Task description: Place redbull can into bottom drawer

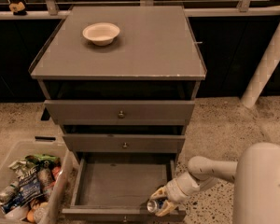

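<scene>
The bottom drawer (116, 185) of the grey cabinet stands pulled out, its flat grey floor bare. At its front right corner my gripper (159, 204) is shut on the redbull can (154, 206), whose shiny metal end faces the camera. The can lies tilted, low over the drawer's right front corner, just behind the front wall. Whether it touches the drawer floor I cannot tell. My white arm (210, 171) reaches in from the lower right.
A cream bowl (101, 33) sits on the cabinet top (144, 50). The two upper drawers (121, 112) are closed. A clear bin (60, 181) of snack packets (28, 188) stands on the floor at the left. A white post (266, 59) rises at the right.
</scene>
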{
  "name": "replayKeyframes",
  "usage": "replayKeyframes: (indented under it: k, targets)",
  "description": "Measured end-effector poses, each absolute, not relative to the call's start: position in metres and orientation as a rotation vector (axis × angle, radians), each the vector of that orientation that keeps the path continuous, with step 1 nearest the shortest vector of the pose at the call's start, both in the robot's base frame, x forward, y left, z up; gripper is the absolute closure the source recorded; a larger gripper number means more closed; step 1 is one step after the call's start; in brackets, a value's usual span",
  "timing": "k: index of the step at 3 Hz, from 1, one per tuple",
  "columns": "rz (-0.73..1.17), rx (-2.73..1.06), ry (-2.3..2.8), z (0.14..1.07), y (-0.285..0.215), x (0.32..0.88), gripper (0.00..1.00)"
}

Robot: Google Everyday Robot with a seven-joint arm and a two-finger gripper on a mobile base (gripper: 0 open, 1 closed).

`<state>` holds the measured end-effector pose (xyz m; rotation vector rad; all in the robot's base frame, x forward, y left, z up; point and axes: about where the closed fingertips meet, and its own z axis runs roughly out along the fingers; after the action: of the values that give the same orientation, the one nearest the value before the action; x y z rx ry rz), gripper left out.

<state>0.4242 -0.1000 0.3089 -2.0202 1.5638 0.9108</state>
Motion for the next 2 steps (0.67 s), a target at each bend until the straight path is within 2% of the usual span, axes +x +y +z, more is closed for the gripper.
replayKeyframes:
  k: [1,2]
  targets:
    - [1.022,-2.065,1.586,0.28,-0.097,0.432,1.0]
    - [1.212,-2.183,1.572,0.244,-0.086,0.44,1.0]
